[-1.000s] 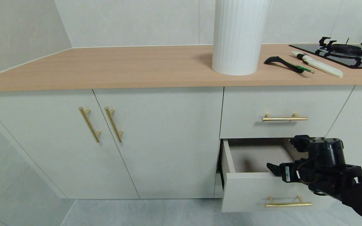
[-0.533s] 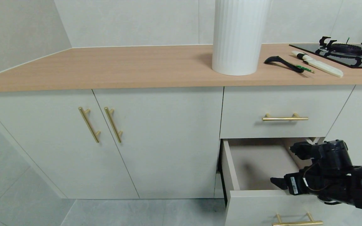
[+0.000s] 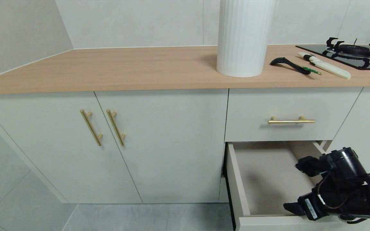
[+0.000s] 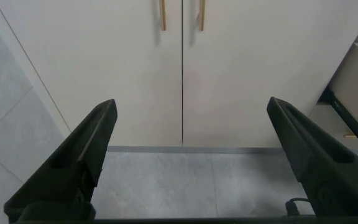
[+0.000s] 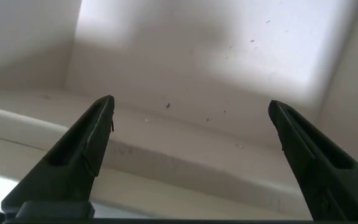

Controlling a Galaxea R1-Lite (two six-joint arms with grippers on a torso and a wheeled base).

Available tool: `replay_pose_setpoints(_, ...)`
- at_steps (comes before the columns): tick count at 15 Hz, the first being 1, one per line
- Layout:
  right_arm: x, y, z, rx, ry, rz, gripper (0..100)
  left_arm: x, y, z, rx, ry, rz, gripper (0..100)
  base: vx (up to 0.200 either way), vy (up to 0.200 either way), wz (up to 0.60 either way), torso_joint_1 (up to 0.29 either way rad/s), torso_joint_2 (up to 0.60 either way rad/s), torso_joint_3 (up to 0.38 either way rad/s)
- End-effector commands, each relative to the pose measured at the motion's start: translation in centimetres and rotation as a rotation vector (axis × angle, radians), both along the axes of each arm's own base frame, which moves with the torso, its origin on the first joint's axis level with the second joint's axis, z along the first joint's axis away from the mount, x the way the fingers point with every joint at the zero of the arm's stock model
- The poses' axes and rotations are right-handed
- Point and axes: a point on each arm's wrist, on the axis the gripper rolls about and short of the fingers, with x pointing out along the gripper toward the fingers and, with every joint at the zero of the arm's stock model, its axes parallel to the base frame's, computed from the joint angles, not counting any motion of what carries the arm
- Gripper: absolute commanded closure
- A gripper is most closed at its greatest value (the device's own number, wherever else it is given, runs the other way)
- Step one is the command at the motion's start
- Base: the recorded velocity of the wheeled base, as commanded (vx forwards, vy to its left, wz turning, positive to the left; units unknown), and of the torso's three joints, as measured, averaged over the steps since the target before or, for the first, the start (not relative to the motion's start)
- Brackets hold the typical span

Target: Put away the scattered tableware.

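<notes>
I've pulled the drawer [image 3: 235, 173] further out, right fingers [image 5: 73, 162] spread over its front edge and left fingers [image 4: 86, 155] spread too, so it's ready for the ladle [image 3: 289, 65] and knife [image 3: 324, 65] lying on the desk [image 3: 140, 69] well above.

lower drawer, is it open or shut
Open: the lower drawer stands pulled out, its bare floor showing; the upper drawer is shut.

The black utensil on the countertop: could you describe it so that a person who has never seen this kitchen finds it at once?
Start at the tall white ribbed container on the wooden countertop, then look toward the gas stove. The black utensil lies between them, beside a white knife. It alone is black and curved; the knife is pale and straight.
</notes>
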Motion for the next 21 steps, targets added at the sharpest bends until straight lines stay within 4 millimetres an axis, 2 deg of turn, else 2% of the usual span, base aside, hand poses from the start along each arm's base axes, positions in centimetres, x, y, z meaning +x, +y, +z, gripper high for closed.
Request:
replay_pose_setpoints(1, -0.7, 0.2, 0.8, -0.005, -0.014, 0.030, 0, 0.0, 0.0, 0.0, -0.001, 0.001, 0.000, 0, 0.000, 0.000, 0.00, 0.000, 0.00, 0.000)
replay_pose_setpoints(6, -3.5, 0.3, 0.7, -0.114, 0.161, 0.150, 0, 0.0, 0.0, 0.0, -0.001, 0.001, 0.000, 0, 0.000, 0.000, 0.00, 0.000, 0.00, 0.000)
replay_pose_setpoints(12, -3.2, 0.5, 0.9, -0.114, 0.143, 0.144, 0, 0.0, 0.0, 0.0, -0.001, 0.001, 0.000, 0, 0.000, 0.000, 0.00, 0.000, 0.00, 0.000)
replay_pose_setpoints(16, -2.8, 0.5, 3.9, -0.015, 0.012, 0.062, 0, 0.0, 0.0, 0.0, -0.001, 0.001, 0.000, 0, 0.000, 0.000, 0.00, 0.000, 0.00, 0.000)
replay_pose_setpoints(18, -2.4, 0.3, 5.9, 0.073, -0.127, -0.002, 0, 0.0, 0.0, 0.0, -0.001, 0.001, 0.000, 0, 0.000, 0.000, 0.00, 0.000, 0.00, 0.000)
replay_pose_setpoints(21, -3.1, -0.5, 8.5, 0.147, -0.290, -0.035, 0, 0.0, 0.0, 0.0, -0.001, 0.001, 0.000, 0, 0.000, 0.000, 0.00, 0.000, 0.00, 0.000)
